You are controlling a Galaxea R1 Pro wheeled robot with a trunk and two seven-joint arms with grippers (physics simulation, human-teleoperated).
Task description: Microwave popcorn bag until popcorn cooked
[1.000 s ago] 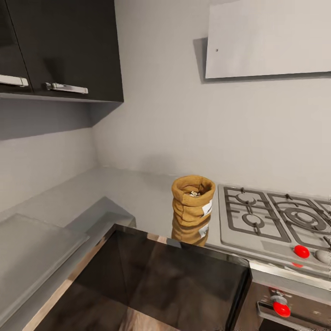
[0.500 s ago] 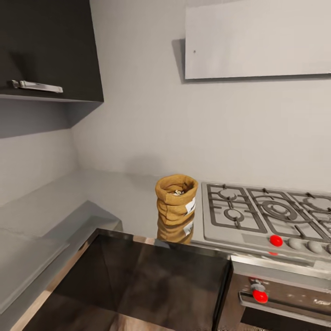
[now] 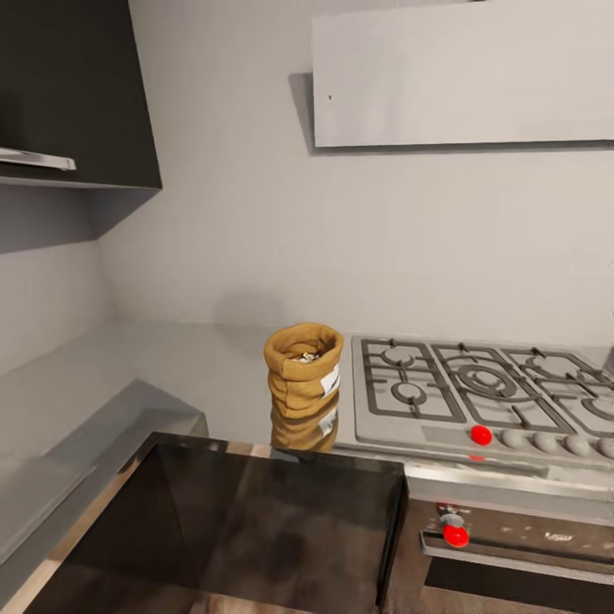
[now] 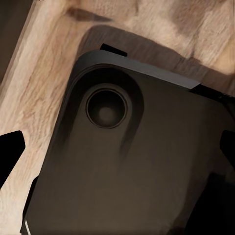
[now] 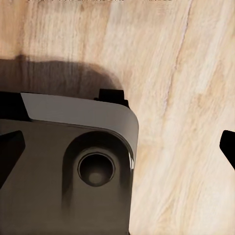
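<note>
The popcorn bag (image 3: 304, 370) stands upright on the countertop (image 3: 183, 375), just left of the gas hob (image 3: 477, 399) and close to the counter's near edge. Its rolled rim is open, and a small heap of pale popcorn (image 3: 306, 357) shows inside. A white label faces right, toward the hob. The bag's reflection appears on the shiny surface directly in front of it. The hob carries grey grates and a red knob (image 3: 481, 435) at its near edge. Below it sits a built-in oven (image 3: 512, 554) with a second red knob. A dark wall cabinet (image 3: 72, 94) hangs at the far left. A grey extractor hood (image 3: 465, 72) is mounted above the hob.

In the left wrist view, the left gripper (image 4: 120, 147) has both dark fingertips spread to opposite edges over the robot's dark base and a wooden floor (image 4: 44, 83): open. In the right wrist view, the right gripper (image 5: 120, 152) is likewise spread wide, with nothing between its fingertips.
</note>
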